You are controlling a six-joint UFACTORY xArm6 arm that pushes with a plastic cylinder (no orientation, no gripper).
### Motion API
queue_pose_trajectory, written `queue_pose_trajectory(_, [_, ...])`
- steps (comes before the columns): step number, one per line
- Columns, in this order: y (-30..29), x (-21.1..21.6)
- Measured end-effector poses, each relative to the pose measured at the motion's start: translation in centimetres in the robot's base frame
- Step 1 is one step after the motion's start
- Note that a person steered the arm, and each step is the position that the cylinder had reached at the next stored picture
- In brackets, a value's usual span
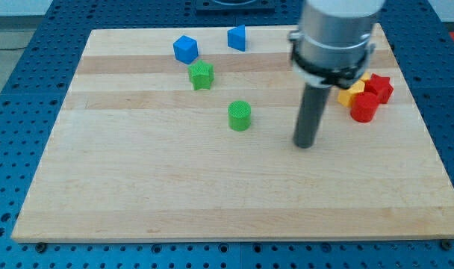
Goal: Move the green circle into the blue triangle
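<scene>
The green circle (240,116) is a small green cylinder near the middle of the wooden board (175,194). The blue triangle (237,37) sits near the view's top edge of the board, above the green circle. My tip (305,144) rests on the board to the right of the green circle and slightly lower, with a clear gap between them. The rod rises from the tip into the grey arm body at the view's top right.
A blue cube (185,49) and a green star (201,75) lie up and to the left of the green circle. A cluster of red blocks (370,97) with a yellow block (350,93) sits at the right, partly behind the arm.
</scene>
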State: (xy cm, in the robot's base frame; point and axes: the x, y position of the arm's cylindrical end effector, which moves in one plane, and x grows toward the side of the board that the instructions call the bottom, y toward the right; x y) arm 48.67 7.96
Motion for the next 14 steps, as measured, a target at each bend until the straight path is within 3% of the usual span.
queue_pose_trajectory(1, [-4.4, 0.0])
queue_pose_trajectory(4, [-6.4, -2.5])
queue_pose_trajectory(6, [-6.4, -6.5])
queue_pose_trajectory(8, [-9.3, -5.0])
queue_pose_trajectory(11, [-9.4, -11.9])
queue_pose_trajectory(14, [-9.3, -16.1])
